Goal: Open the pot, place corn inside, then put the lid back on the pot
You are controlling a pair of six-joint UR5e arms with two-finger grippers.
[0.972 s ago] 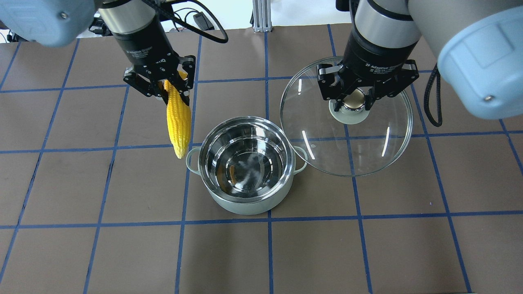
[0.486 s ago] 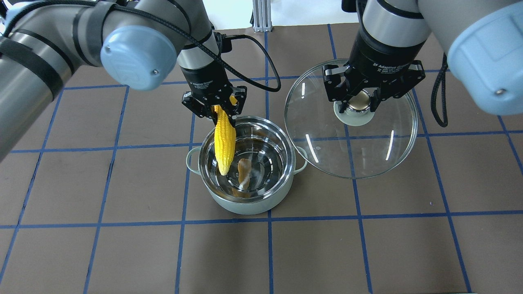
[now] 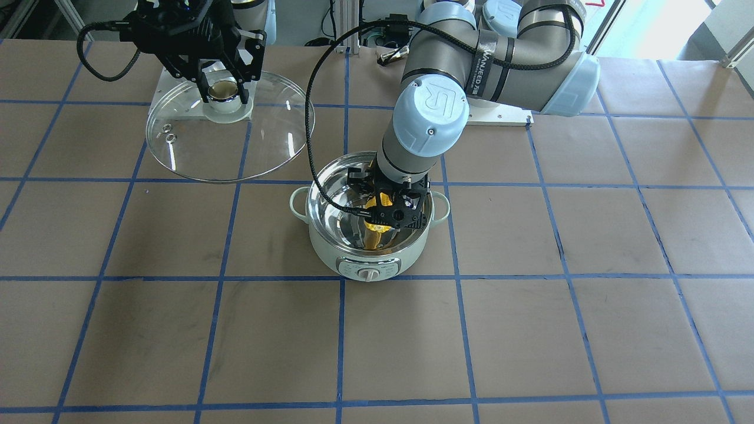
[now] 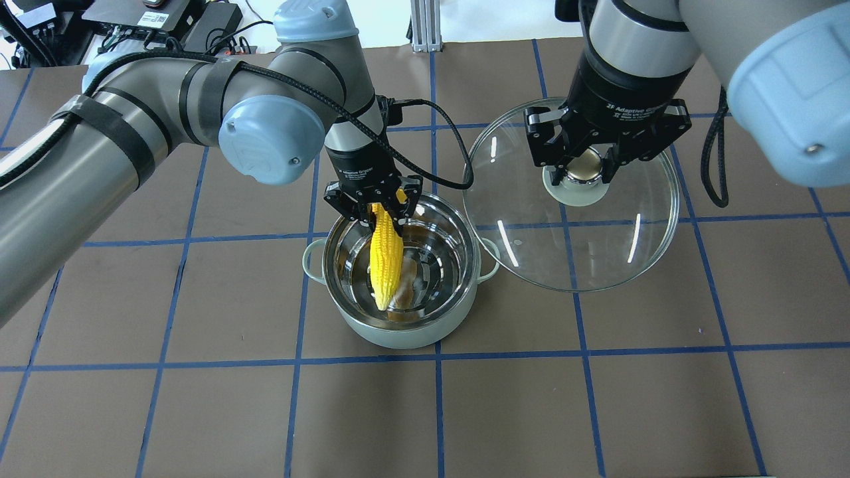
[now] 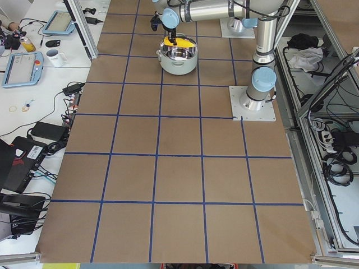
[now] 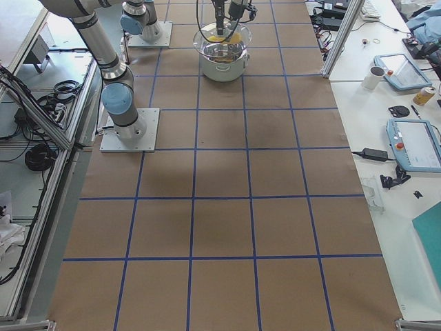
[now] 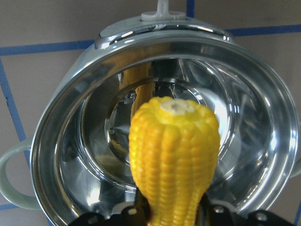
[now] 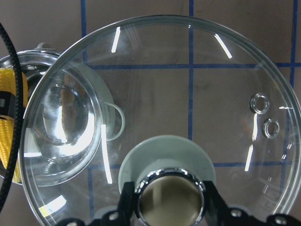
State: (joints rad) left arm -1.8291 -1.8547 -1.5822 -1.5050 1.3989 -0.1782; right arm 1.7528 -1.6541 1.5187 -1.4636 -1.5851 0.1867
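Note:
The mint-green pot (image 4: 398, 335) stands open at the table's middle, its steel inside bare; it also shows from the front (image 3: 330, 250). My left gripper (image 4: 373, 204) is shut on the yellow corn (image 4: 386, 265), which hangs tip-down inside the pot's mouth. The left wrist view shows the corn (image 7: 174, 150) over the pot's steel bowl (image 7: 244, 122). My right gripper (image 4: 584, 164) is shut on the knob of the glass lid (image 4: 584, 252) and holds it in the air to the pot's right. The right wrist view shows the lid (image 8: 197, 94) and its knob (image 8: 169, 200).
The brown table (image 4: 199, 398) has blue tape grid lines. A black cable (image 4: 438, 143) loops from my left wrist over the pot's far rim. The left arm's base plate (image 5: 252, 103) sits on the table. Tablets and a mug (image 6: 377, 72) lie on a side bench.
My left gripper has carried the corn from the pot's left to over the pot and lowered it into the mouth. The right gripper and lid have stayed nearly still.

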